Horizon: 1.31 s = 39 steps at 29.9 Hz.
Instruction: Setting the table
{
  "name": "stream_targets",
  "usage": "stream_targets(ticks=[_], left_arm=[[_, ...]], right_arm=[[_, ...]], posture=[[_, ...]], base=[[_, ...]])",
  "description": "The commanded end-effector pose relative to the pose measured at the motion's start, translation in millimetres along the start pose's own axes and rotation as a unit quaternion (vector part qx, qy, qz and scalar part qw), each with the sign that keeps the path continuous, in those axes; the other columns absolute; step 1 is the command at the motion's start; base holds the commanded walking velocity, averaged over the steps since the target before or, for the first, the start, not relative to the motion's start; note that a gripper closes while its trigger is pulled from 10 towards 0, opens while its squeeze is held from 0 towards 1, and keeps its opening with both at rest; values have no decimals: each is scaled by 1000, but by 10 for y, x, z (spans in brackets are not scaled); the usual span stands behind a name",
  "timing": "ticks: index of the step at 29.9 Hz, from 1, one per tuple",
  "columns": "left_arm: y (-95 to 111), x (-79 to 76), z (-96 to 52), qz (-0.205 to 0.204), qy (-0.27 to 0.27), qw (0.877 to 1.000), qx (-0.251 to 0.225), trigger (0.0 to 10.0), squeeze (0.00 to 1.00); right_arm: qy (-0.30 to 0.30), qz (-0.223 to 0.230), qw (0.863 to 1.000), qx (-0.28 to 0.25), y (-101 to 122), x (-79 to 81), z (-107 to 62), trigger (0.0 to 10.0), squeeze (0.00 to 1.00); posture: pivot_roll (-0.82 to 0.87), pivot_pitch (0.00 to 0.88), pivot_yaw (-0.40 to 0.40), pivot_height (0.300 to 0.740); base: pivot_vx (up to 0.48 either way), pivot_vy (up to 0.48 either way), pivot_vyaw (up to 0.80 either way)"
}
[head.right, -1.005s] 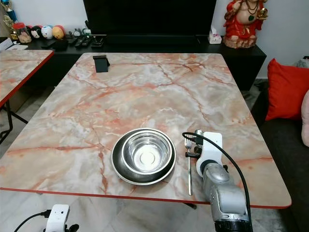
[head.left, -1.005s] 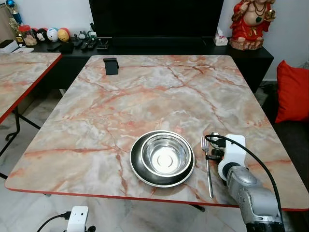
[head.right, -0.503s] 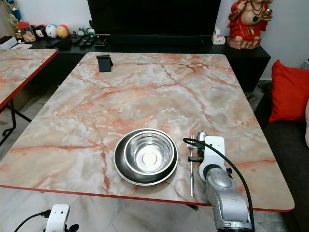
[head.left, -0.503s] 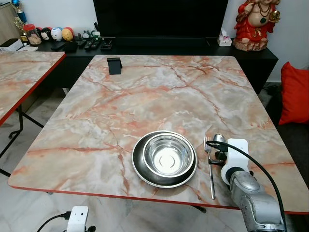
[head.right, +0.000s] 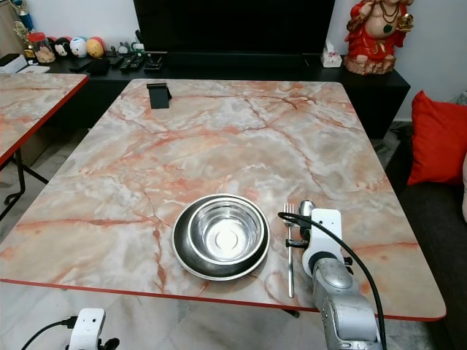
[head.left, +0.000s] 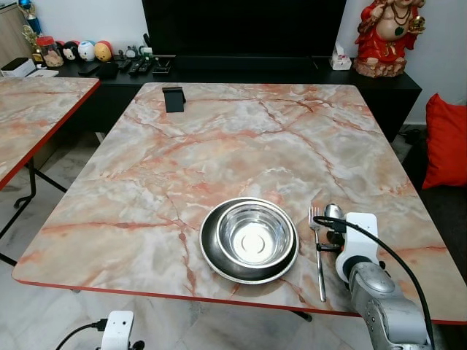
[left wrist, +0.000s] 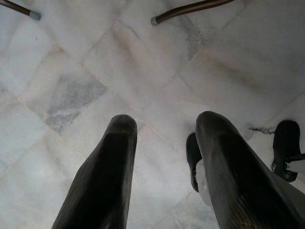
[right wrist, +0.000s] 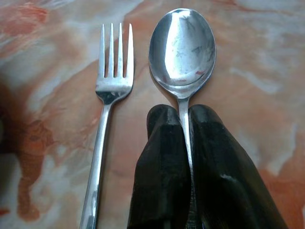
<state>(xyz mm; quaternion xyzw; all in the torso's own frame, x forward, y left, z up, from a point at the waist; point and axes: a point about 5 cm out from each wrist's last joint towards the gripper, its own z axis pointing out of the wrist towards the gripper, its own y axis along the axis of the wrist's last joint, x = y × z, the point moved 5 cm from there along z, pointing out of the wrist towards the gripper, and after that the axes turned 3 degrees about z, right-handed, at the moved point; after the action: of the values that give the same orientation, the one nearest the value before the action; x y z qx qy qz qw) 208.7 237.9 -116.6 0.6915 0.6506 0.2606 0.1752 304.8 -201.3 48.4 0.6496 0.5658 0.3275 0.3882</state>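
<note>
Spoon (head.left: pixel 333 213) lies just right of the fork (head.left: pixel 317 248) on my marble tabletop (head.left: pixel 233 146) in the head views, both right of the steel bowl (head.left: pixel 255 235) nested in a dark plate (head.left: pixel 211 251) near the front edge, with my right hand (head.left: pixel 336 237) over the spoon's handle. Through the right wrist view, my right hand's fingers (right wrist: pixel 162 157) are pinching the spoon's handle just behind its bowl, fork alongside. From the left wrist view, my left hand (left wrist: pixel 162 129) hangs spread above the floor (left wrist: pixel 95 71).
</note>
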Motion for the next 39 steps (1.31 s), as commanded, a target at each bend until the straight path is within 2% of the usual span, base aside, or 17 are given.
stream_targets(ticks=[1,21,22,23,24,25,33,35,37,39], left_arm=[[-34,12,-3,4,1,1000,9,10000,0],[-34,8,-4,3,1,1000,8,10000,0],[-35,6,-3,3,1,1000,8,10000,0],[-35,6,-3,3,1,1000,8,10000,0],[-35,6,-3,3,1,1000,8,10000,0],[-35,6,-3,3,1,1000,8,10000,0],[-33,6,-3,3,1,1000,8,10000,0],[-30,8,-3,4,1,1000,8,10000,0],[-30,8,-3,4,1,1000,8,10000,0],[-30,8,-3,4,1,1000,8,10000,0]], right_arm=[[-12,3,1000,26,-154,-46,-27,10000,0],[-7,14,1000,24,-227,-21,-21,10000,0],[-7,14,1000,24,-231,-22,-19,10000,216],[-7,14,1000,24,-231,-22,-19,10000,216],[-7,14,1000,25,-233,-23,-19,10000,573],[-7,13,1000,25,-235,-23,-18,10000,600],[-7,10,1000,26,-235,-25,-11,10000,592],[-7,10,1000,25,-225,-29,-8,10000,675],[-8,10,1000,25,-223,-32,-7,10000,706],[-8,10,1000,24,-222,-32,-6,10000,686]], posture=[[-72,0,24,740],[-70,0,22,740],[-69,0,22,740],[-69,0,22,740],[-69,0,22,740],[-69,0,22,740],[-69,0,23,740],[-69,0,22,740],[-69,0,22,740],[-69,0,22,740]], base=[[0,0,0],[0,0,0],[0,0,0],[0,0,0],[0,0,0],[0,0,0],[0,0,0],[0,0,0],[0,0,0],[0,0,0]])
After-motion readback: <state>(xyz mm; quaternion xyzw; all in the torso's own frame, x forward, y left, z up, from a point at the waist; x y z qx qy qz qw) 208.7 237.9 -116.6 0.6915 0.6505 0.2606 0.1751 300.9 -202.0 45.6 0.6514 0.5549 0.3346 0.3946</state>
